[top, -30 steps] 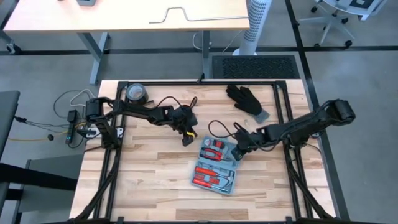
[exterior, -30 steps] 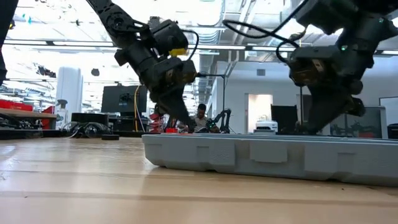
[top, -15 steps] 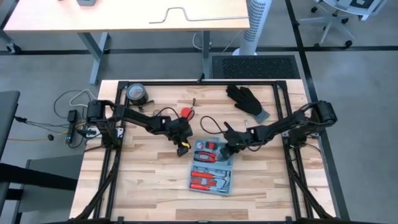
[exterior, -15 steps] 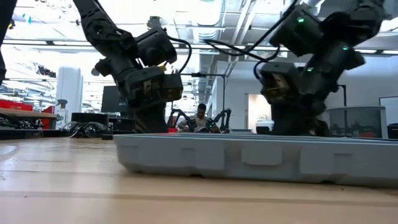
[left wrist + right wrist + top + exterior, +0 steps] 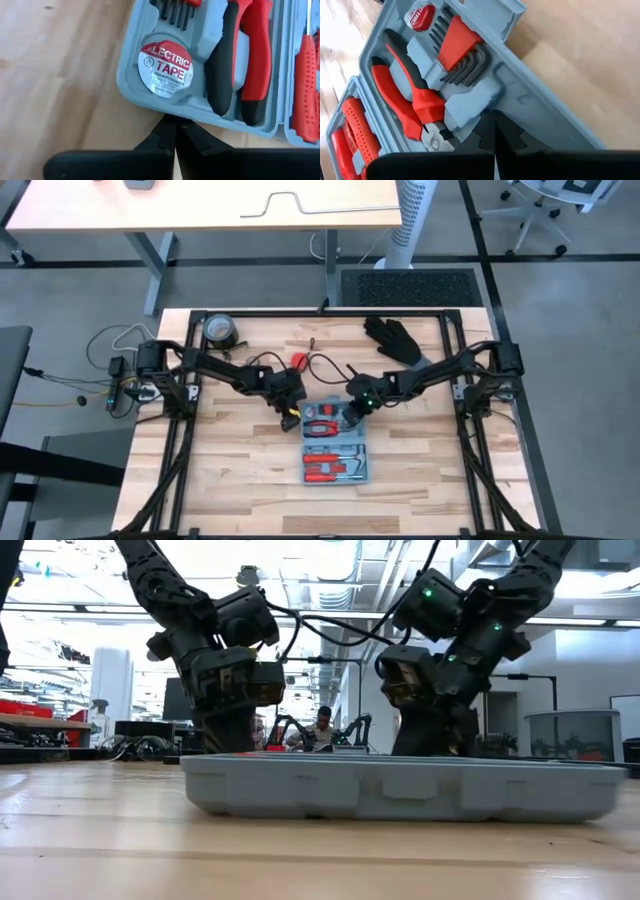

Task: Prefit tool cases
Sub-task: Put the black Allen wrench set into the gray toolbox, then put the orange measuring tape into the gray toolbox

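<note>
The light-blue tool case lies open and flat on the wooden table, with red-handled tools, hex keys and a roll of electrical tape in its moulded slots. My left gripper is shut at the case's far left corner. My right gripper is shut over the case's far right part. In the low view the case's near wall rests on the tabletop, with both grippers standing behind it. My left gripper has its shut fingertips against the outer rim of the case, at the corner beside the tape slot. The fingers slant down from the table's left. The case lies flat on the table. My right gripper has its shut fingertips on the moulded insert between the hex keys and the pliers' head. They slant down from the table's right. The case lies flat under them.
A black glove lies at the far right of the table. A tape roll sits at the far left corner, and a small red object lies behind the left gripper. Bare wood shows near the front edge. A black frame borders the table.
My right gripper has gone toward the table's left, pushing the case along. My left gripper has gone toward the near edge, onto the case's corner. The case has slid left and turned from slanted to square with the table's edges.
</note>
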Available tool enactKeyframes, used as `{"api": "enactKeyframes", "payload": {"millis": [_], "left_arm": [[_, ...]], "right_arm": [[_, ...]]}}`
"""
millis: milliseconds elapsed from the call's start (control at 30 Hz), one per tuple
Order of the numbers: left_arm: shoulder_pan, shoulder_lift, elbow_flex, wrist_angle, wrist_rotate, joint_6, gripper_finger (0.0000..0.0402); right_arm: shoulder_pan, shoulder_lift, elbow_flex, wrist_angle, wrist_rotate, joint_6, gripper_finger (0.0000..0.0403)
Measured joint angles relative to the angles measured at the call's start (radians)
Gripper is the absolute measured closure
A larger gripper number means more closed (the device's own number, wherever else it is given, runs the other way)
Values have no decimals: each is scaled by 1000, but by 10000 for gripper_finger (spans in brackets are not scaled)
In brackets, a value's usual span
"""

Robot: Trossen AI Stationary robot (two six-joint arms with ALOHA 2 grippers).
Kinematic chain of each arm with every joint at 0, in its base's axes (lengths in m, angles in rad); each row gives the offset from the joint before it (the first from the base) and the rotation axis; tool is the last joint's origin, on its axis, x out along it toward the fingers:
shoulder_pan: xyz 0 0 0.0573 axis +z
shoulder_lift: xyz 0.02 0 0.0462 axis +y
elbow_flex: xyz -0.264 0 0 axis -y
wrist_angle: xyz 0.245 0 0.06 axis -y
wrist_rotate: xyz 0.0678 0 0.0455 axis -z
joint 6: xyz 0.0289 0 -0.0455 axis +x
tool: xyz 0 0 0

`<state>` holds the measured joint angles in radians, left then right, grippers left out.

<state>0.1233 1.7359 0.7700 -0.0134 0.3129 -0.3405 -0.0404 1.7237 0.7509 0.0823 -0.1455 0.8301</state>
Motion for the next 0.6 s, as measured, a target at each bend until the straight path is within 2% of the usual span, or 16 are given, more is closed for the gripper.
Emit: {"api": "enactKeyframes", "payload": {"millis": [200,400,600], "left_arm": [[26,-50,-1,-104,-25,47,401],[36,-124,-3,-236,-59,83,401],[60,-263,-3,-288,-161,167,401]], "right_arm": [[-46,-30,3,-37,-9,-50,403],[-44,-102,3,-94,-17,-98,394],[-52,-210,3,-106,-12,-127,375]]}}
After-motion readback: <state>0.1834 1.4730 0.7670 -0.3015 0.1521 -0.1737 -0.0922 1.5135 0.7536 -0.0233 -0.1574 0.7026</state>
